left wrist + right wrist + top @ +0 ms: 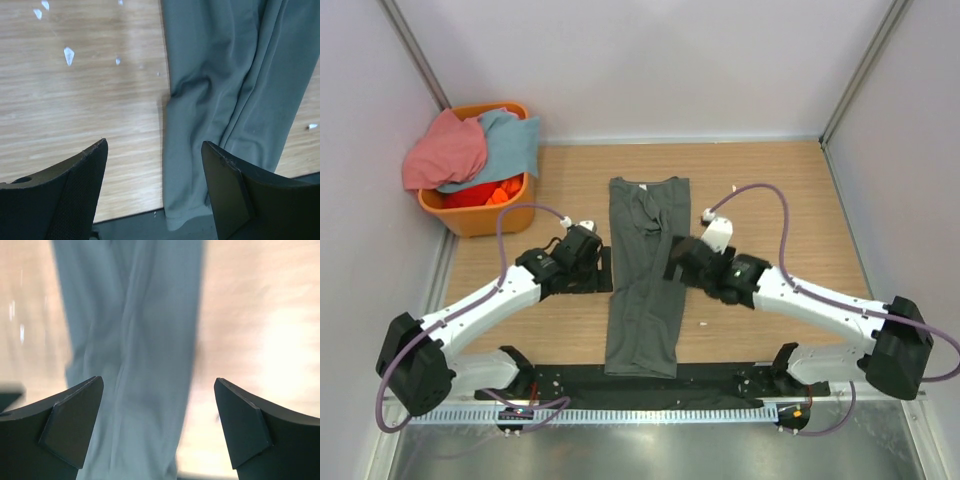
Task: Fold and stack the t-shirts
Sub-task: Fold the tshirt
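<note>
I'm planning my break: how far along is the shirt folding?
Done: the grey shirt lies folded lengthwise into a long strip. In hand: the left gripper and right gripper, both open, hover at it holding nothing; its cross folds remain. Left: the pink shirt and blue shirt sit unfolded in the basket; no stack yet.

The dark grey t-shirt (645, 290) is soft matt cloth with gentle wrinkles, on a table (790, 200) of pale wood grain with a light sheen. The basket (480, 218) looks like smooth orange plastic, and the pink t-shirt (445, 150) and light blue t-shirt (515, 140) are cloth too. On the left gripper (154, 145) the fingers (75, 195) are matt black, one finely textured.
</note>
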Tool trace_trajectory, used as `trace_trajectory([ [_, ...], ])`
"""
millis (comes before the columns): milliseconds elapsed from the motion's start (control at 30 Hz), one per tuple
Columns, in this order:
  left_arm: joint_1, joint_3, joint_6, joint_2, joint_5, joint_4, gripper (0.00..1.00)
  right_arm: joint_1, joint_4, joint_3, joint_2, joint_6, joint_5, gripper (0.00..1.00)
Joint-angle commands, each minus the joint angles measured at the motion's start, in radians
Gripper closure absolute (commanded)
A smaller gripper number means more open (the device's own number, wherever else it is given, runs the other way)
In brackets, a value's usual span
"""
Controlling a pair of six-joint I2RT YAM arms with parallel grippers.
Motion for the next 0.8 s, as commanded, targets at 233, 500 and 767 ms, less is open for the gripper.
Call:
trace_trajectory([
  [233,0.078,0.326,0.068,0.363,-0.161,0.221,0.24,-0.557,0.299,0.344,0.425,-0.429,-0.44,0.21],
  [500,0.244,0.788,0.147,0.861,-0.015,0.138,0.3,-0.689,0.221,0.754,0.798,-0.463,-0.537,0.38],
  [767,0.307,1.242,0.2,1.197,-0.006,-0.047,0.37,-0.733,0.149,1.005,1.037,-0.516,-0.538,0.46],
])
